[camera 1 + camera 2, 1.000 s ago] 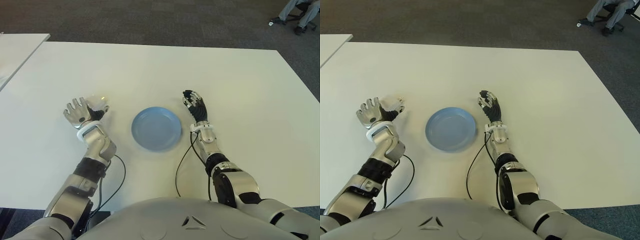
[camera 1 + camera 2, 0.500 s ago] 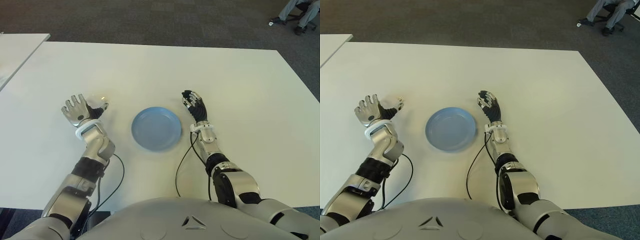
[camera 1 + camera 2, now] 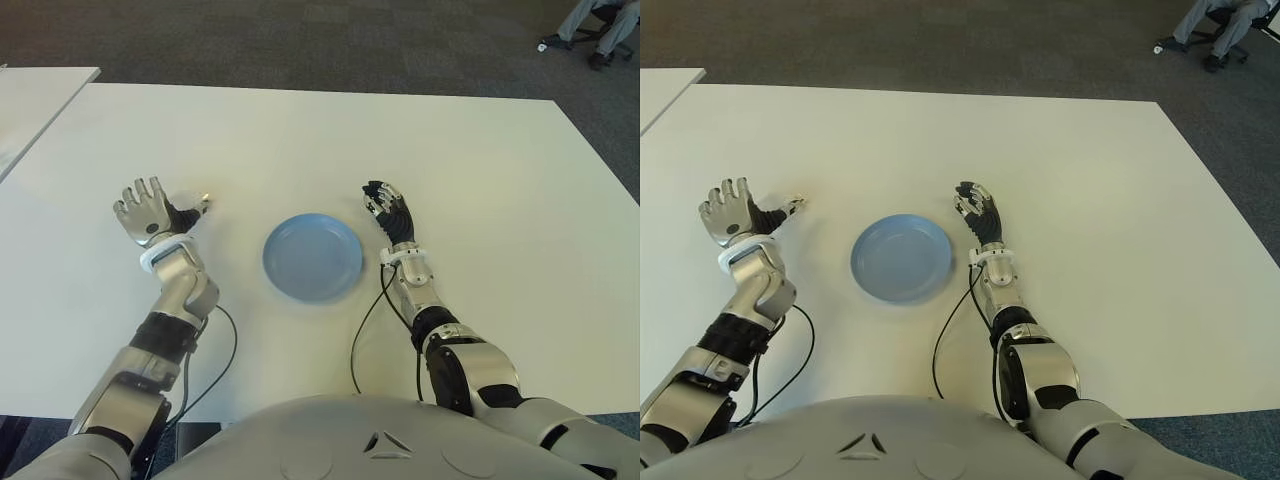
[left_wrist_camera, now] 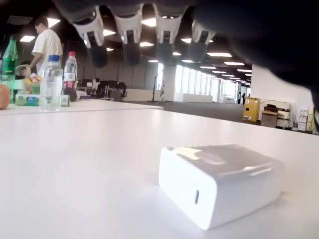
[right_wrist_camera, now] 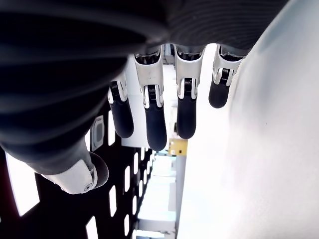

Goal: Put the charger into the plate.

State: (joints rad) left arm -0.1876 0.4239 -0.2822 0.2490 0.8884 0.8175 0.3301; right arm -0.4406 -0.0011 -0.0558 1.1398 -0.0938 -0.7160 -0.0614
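The charger (image 4: 219, 181), a white block with a port in its end face, lies on the white table (image 3: 300, 140) in front of my left palm, untouched. My left hand (image 3: 168, 203) is held up left of the blue plate (image 3: 313, 257) with its fingers spread and nothing in it. In the eye views the white charger hardly stands out beside that hand's thumb. The plate is empty. My right hand (image 3: 390, 212) shows just right of the plate, fingers relaxed and holding nothing.
A second white table (image 3: 40, 100) stands at the far left. A person sits on a chair (image 3: 600, 25) on the carpet at the far right. Black cables (image 3: 365, 330) trail from both wrists toward my body. Bottles (image 4: 52, 82) stand far off.
My left hand has drawn to the left, away from the plate, its fingers staying spread. The right hand and the plate have not moved.
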